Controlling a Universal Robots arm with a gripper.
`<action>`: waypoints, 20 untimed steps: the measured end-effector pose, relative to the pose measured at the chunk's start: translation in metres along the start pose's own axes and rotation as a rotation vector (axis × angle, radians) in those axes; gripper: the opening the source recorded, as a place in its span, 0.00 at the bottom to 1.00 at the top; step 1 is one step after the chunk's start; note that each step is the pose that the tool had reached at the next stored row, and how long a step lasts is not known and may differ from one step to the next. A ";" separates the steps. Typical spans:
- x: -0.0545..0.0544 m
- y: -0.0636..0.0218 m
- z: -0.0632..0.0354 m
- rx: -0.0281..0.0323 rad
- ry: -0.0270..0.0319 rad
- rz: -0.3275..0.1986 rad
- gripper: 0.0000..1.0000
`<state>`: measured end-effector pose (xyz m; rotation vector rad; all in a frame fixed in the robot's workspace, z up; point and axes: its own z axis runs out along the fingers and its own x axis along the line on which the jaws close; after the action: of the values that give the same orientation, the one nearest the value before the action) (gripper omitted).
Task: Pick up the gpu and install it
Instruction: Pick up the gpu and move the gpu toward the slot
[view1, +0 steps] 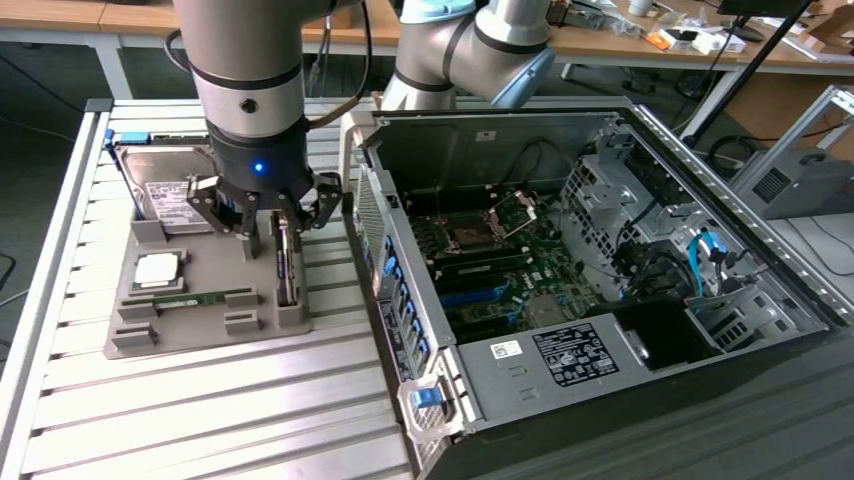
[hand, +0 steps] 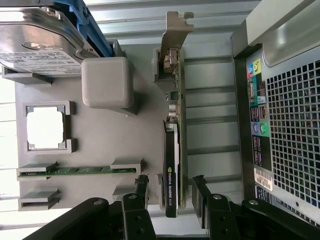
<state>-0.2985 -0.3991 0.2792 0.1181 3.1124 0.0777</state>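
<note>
fingers (hand: 142, 186): apart, one on each side of the card; i see a thin gap between each and the card, so nothing is clamped.
gripper (hand: 171, 187): straddles the gpu near one end, the end away from the metal bracket.
gpu (hand: 173, 145): stands on edge in its slot on the grey tray (view1: 200, 335), along the tray side nearest the computer case (view1: 747, 290); not lifted.
risk, end grip: the fingers sit toward one end rather than mid-length; i judge the far end could sag on lifting and bind in the slot.
risk, uneven contact: if one finger meets the card first, it would push the card sideways against the slot wall and tilt it.
risk, bracket (hand: 175, 30): the silvery bracket juts past the tray's end; i judge it could catch on a crooked lift.
edge, inner side: a memory stick (hand: 75, 170) in its holder lies just beside one finger; a grey block (hand: 107, 82) stands farther along.
edge, outer side: the tray rim and then the case's rear wall (hand: 257, 130) are near the other finger, with slatted table (view1: 200, 430) between.
open room: i judge that the free direction is straight up; the case lies open-side up, motherboard (view1: 494, 260) exposed.
</note>
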 end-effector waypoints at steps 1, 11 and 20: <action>0.000 0.0000 0.0005 -0.0001 -0.0001 0.000 0.48; -0.002 0.0074 0.0054 0.0001 0.0000 0.000 0.48; -0.006 0.0314 0.0117 0.0090 -0.0005 -0.002 0.48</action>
<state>-0.2902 -0.3677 0.2692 0.1157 3.1126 0.0636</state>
